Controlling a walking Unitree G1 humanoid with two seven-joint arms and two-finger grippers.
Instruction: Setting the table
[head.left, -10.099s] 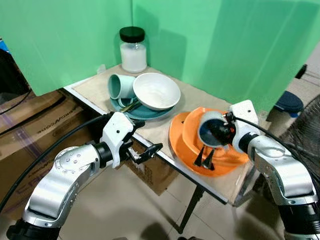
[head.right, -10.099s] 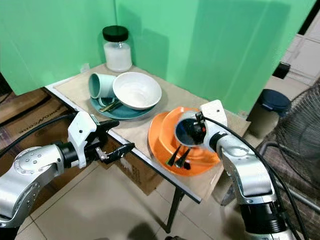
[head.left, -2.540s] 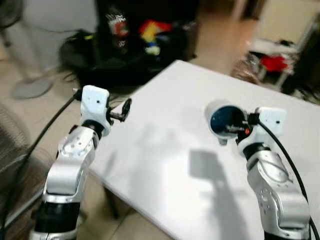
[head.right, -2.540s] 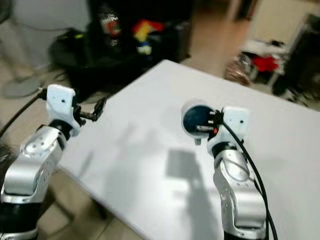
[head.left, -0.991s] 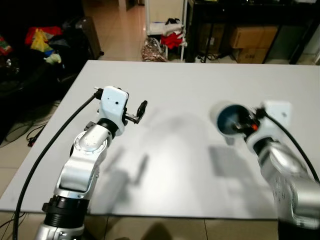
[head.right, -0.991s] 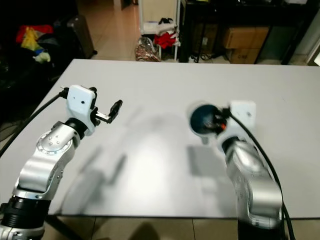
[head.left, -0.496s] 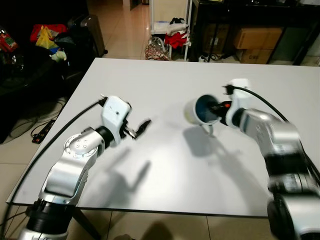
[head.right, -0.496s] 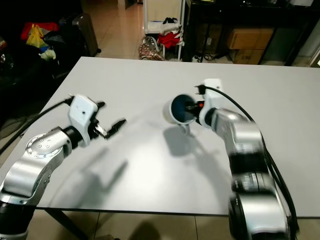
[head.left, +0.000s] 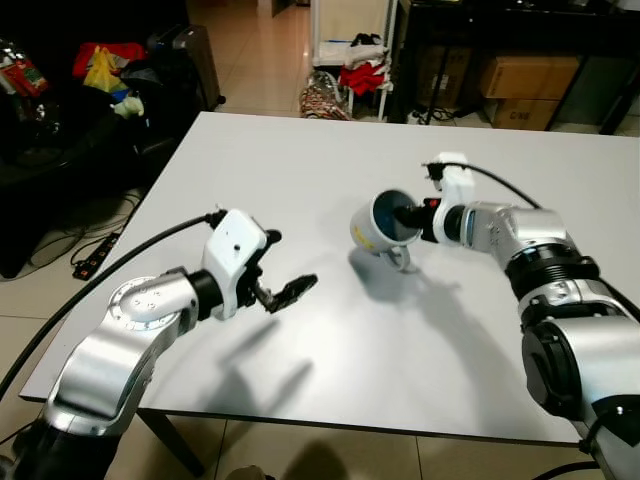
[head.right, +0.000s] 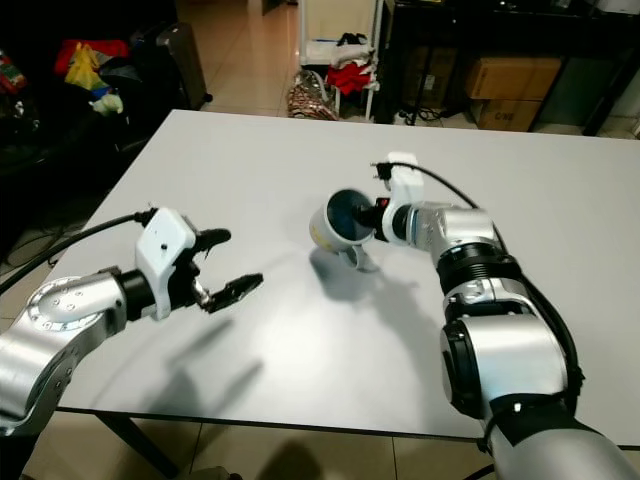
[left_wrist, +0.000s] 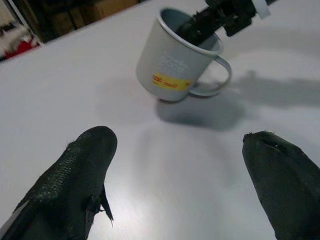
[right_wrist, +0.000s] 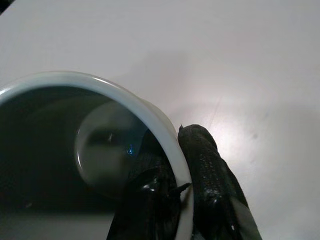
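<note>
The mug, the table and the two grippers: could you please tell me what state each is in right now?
Pale blue-grey enamel mug with a yellow label: tilted, gripped by its rim, handle low by the tabletop.
Right gripper: shut on the mug's rim, one finger inside, one outside.
Left gripper: open, holding nothing, above the table.
White table: bare around the mug.

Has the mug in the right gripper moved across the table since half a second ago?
Cannot tell: the camera shifted. The mug, pinched by the right gripper, hangs tilted low over the white table.
</note>
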